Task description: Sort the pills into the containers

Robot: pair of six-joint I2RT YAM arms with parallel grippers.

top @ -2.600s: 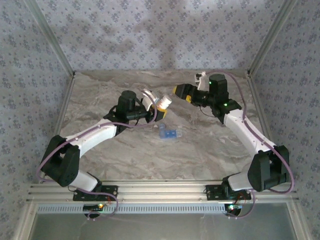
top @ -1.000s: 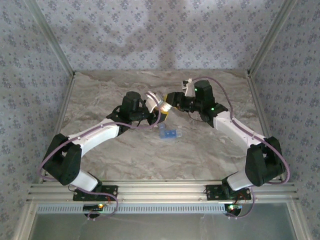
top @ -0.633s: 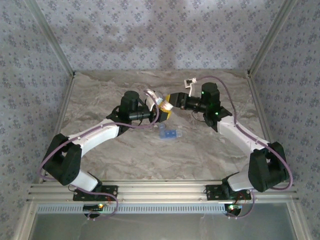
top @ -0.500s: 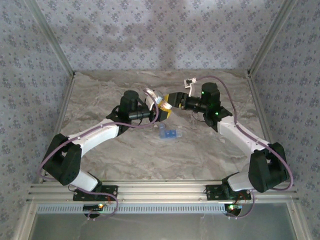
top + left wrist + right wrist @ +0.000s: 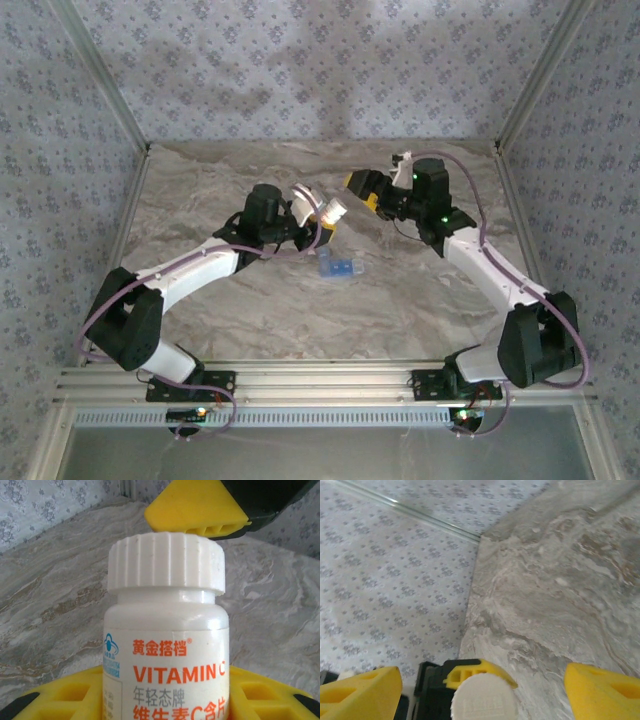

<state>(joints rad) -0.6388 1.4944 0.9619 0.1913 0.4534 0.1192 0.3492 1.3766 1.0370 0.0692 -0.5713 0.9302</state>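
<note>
Left gripper (image 5: 316,217) clamped on bottle (image 5: 165,645), cap (image 5: 484,696) on. Right gripper (image 5: 362,188) spread wide, just off cap, no contact. Pill box (image 5: 338,268) on table (image 5: 250,310), near, below bottle. Recommend: centre cap between right fingers, close square on ribs, twist; left grip firm, mouth kept up against spillage

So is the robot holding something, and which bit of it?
Yes. The left gripper holds the bottle low on its body, leaving the cap free. The right gripper has its jaws open and holds nothing.
</note>
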